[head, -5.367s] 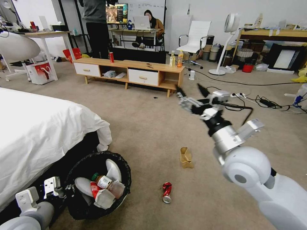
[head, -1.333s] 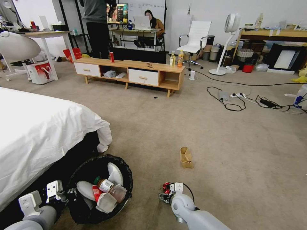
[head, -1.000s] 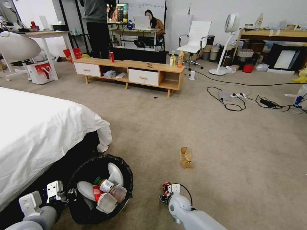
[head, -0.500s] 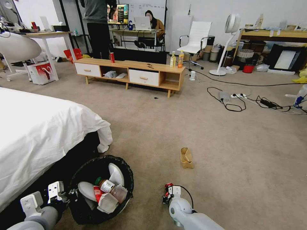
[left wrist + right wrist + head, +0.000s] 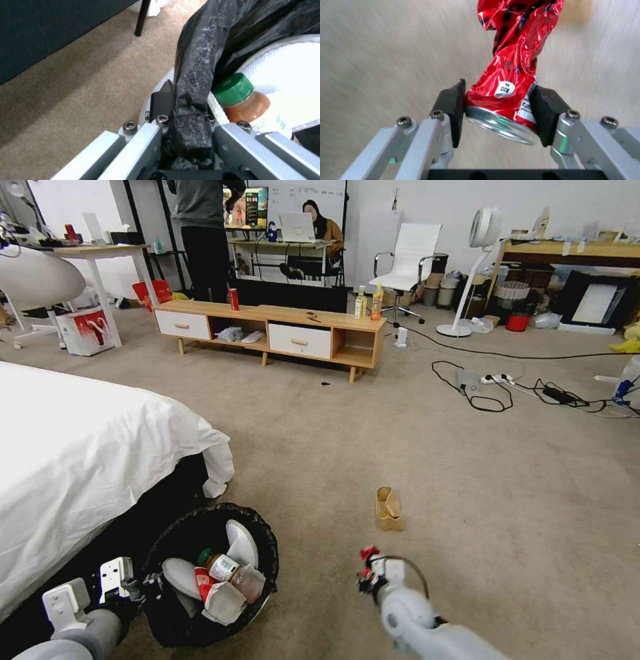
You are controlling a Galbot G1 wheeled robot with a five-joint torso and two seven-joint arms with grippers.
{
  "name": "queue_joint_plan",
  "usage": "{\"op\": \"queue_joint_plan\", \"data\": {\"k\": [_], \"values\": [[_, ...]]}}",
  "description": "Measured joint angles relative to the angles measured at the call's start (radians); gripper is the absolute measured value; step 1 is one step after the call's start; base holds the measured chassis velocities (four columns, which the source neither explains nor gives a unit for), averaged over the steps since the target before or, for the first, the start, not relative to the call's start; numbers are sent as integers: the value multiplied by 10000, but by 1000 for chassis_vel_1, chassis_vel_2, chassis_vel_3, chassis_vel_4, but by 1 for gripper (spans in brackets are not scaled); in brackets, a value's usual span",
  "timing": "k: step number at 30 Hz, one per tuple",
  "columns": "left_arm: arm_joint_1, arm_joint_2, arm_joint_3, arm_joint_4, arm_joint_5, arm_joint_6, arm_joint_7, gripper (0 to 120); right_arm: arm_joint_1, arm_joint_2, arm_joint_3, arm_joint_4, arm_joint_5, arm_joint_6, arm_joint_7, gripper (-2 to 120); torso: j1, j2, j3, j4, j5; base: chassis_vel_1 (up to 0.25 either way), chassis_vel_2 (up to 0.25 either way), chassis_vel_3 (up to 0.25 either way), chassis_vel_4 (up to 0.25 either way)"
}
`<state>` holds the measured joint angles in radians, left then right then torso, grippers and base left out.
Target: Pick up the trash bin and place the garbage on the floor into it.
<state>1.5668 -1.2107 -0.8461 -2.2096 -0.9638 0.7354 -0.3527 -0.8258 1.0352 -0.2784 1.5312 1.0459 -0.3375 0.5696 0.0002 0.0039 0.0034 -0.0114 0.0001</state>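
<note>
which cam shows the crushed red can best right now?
Right wrist view: the crushed red can sits close up between the right gripper pads, its twisted body and silver end plain. In the head view it is a small red bit at that gripper's tip, above the carpet. The left wrist view looks at the trash bin rim instead.

Right wrist: crushed can (image 5: 511, 75) top cut off at 12 o'clock, carpet (image 5: 386, 50) blurred. Left wrist: bottle (image 5: 256, 110) cut off at 4 o'clock, probably juice.
</note>
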Motion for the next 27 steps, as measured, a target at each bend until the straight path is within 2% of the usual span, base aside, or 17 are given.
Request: {"op": "queue_joint_plan", "data": {"k": [1, 2, 3, 4, 6, 7, 10, 11, 13, 17, 19, 25, 27], "values": [[-50, 0, 28, -8, -15, 0, -15, 1, -9, -370, 214, 1004, 59, -9, 75, 41, -1, 0, -2, 5, -1, 0, 0, 0, 0], [-50, 0, 28, -8, -15, 0, -15, 1, -9, -370, 214, 1004, 59, -9, 75, 41, -1, 0, -2, 5, -1, 0, 0, 0, 0], [-96, 1, 61, -13, -35, 0, -37, 1, 22, -655, 403, 1926, 197, -63, 162, 41, -1, 0, -2, 9, 1, 0, 0, 0, 0], [-96, 1, 61, -13, -35, 0, -37, 1, 22, -655, 403, 1926, 197, -63, 162, 41, -1, 0, -2, 9, 1, 0, 0, 0, 0], [-181, 17, 127, -38, -82, 0, -82, 1, 332, -1162, 746, 3624, 629, -148, 263, 41, 0, 1, -3, 7, -1, 0, 0, 0, 0], [-181, 17, 127, -38, -82, 0, -82, 1, 332, -1162, 746, 3624, 629, -148, 263, 41, 0, 1, -3, 7, -1, 0, 0, 0, 0], [-221, 98, 164, -88, -252, 0, -166, 1, 1014, -1582, 938, 5294, 1224, 35, 23, 41, -1, 1, -3, 5, -2, 0, 0, 0, 0], [-221, 98, 164, -88, -252, 0, -166, 1, 1014, -1582, 938, 5294, 1224, 35, 23, 41, -1, 1, -3, 5, -2, 0, 0, 0, 0], [-247, 132, 180, -127, -312, 0, -205, 1, 1588, -1702, 905, 6225, 1858, 198, -148, 41, -1, 0, -3, 7, -2, 0, 0, 0, 0], [-271, 165, 191, -168, -356, 0, -233, 1, 2162, -1677, 694, 6840, 2357, 451, -373, 41, -1, 1, -3, 6, -1, 0, 0, 0, 0], [-272, 218, 216, -199, -367, 0, -247, 1, 2840, -1502, 266, 7295, 3075, 557, -503, 41, -1, 1, -2, 6, -2, 0, 0, 0, 0], [-267, 275, 242, -229, -370, 0, -251, 1, 3727, -1249, -555, 7444, 3818, 578, -494, 41, 0, 1, -2, 8, -2, 0, 0, 0, 0], [-268, 312, 255, -236, -373, 0, -254, 1, 4478, -1027, -1310, 7434, 4287, 472, -374, 41, -1, 1, -2, 5, -2, 0, 0, 0, 0]]}}
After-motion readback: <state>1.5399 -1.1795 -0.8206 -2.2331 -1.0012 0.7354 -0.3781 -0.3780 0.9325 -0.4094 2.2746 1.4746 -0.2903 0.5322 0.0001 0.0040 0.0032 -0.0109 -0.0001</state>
